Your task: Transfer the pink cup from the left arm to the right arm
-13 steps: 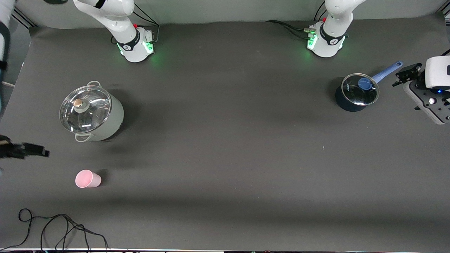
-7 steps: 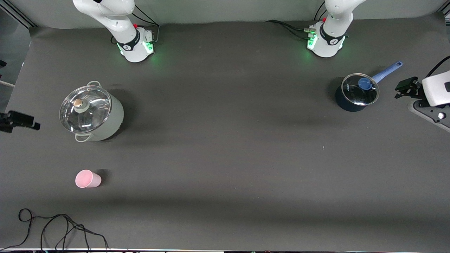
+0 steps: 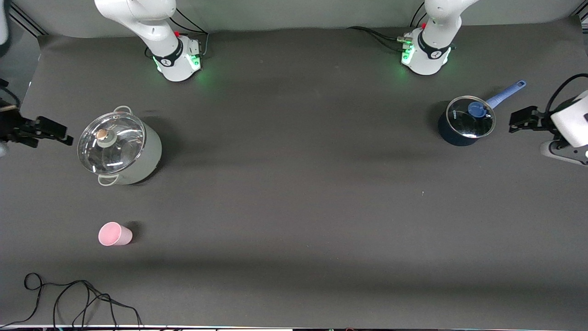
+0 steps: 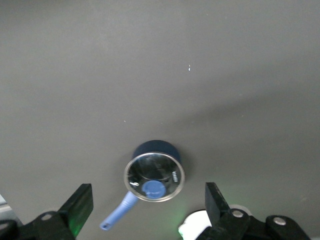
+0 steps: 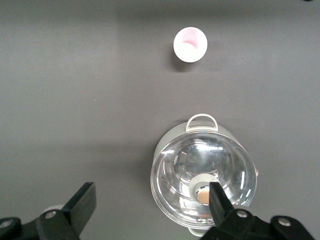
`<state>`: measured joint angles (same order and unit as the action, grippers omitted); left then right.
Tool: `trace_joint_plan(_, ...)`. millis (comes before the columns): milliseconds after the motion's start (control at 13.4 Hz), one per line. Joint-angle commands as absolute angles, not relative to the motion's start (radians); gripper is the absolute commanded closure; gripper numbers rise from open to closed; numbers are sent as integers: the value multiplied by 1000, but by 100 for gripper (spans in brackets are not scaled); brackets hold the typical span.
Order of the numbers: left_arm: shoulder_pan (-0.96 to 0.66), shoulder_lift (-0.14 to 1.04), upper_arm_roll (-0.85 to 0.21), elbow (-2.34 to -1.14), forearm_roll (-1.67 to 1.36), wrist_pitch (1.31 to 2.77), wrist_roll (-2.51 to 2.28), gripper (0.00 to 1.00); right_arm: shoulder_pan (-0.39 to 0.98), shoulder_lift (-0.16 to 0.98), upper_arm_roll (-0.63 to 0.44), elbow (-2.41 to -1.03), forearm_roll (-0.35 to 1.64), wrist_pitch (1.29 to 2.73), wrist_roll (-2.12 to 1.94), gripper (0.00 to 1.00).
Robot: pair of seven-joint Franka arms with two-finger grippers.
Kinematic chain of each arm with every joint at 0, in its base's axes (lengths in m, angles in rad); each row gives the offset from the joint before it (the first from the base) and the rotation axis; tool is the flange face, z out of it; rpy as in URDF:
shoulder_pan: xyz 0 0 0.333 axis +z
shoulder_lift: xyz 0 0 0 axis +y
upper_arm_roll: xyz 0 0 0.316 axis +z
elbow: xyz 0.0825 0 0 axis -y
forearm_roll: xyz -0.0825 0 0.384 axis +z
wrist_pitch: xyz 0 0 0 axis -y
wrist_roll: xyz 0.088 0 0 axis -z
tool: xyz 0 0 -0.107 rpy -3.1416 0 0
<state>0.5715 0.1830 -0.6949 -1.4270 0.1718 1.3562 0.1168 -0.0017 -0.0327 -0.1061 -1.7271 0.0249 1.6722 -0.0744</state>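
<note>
The pink cup (image 3: 115, 234) stands on the dark table at the right arm's end, nearer to the front camera than the grey pot (image 3: 120, 148). It also shows in the right wrist view (image 5: 190, 44). My right gripper (image 3: 56, 130) is open and empty in the air at the table's edge, beside the grey pot, well away from the cup; in its own view (image 5: 150, 206) the jaws stand wide apart. My left gripper (image 3: 520, 120) is open and empty in the air at the left arm's end, beside the blue saucepan (image 3: 465, 121); its own view (image 4: 148, 202) shows the jaws wide apart.
The grey pot has a glass lid (image 5: 202, 175). The blue saucepan (image 4: 154, 170) has a glass lid and a light-blue handle (image 3: 506, 93). A black cable (image 3: 73, 299) lies by the table's front edge at the right arm's end.
My right gripper has moved away from the front camera and in toward the grey pot. My left gripper has swung and shifted slightly beside the saucepan. The cup has not moved.
</note>
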Motion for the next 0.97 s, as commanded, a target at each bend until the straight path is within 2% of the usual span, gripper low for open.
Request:
trace_joint_plan(0,557,166,-709,-1422,163,1316,-24,0,15,-57,-106,-1755,-5,1692,-49,0)
trace_joint_plan(224,552,160,-719,-1424,163,1318,-31,0,14,-22,-106,-1706,-2,1689,-49,0)
trace_joint_plan(373,497,152,-686,-1433,167,1321,-34,0,14,-5,-106,-1692,2,1687,-48,0)
trace_joint_plan(522,377,150,-550,-1428,166,1324,-34,0,15,-8,-106,-1689,3,1684,-29,0)
trace_joint_plan(746,93,135,-251,-1427,153,1348,-28,1,18,-15,-106,-1683,3,1658,-20,0)
trace_joint_plan(896,-39,121,-91,-1434,95,1391,-25,1,18,-18,-107,-1683,3,1658,-24,0)
